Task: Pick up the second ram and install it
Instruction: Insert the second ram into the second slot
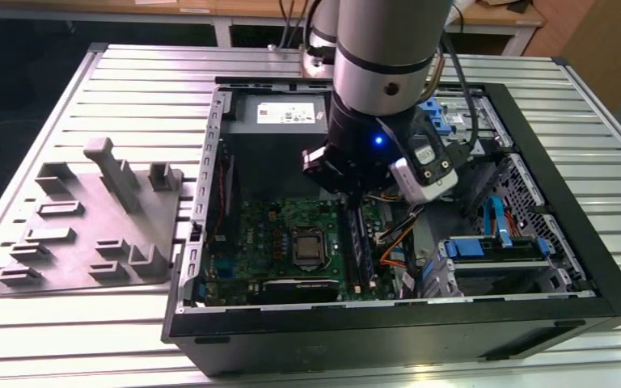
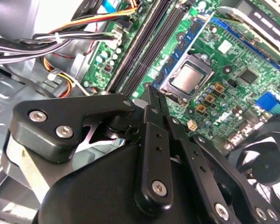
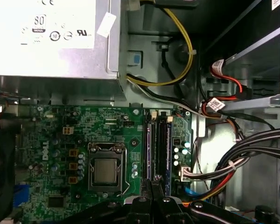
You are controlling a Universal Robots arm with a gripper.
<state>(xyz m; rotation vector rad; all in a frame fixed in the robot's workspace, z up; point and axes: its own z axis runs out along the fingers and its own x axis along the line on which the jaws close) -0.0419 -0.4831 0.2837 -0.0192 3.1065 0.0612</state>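
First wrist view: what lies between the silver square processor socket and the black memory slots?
A column of small round capacitors on green motherboard, in the first wrist view.

Pale label [image 3: 42, 23] w/ small print & cert marks sits on grey power-supply box [image 3: 107, 65]. White lettering on green motherboard [image 3: 84, 121]; tiny printed cable tag [image 3: 213, 104], too small to make out.

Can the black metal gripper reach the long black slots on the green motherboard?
Probably yes: the gripper hangs right by the slots with nothing between, and the black cables lie aside.
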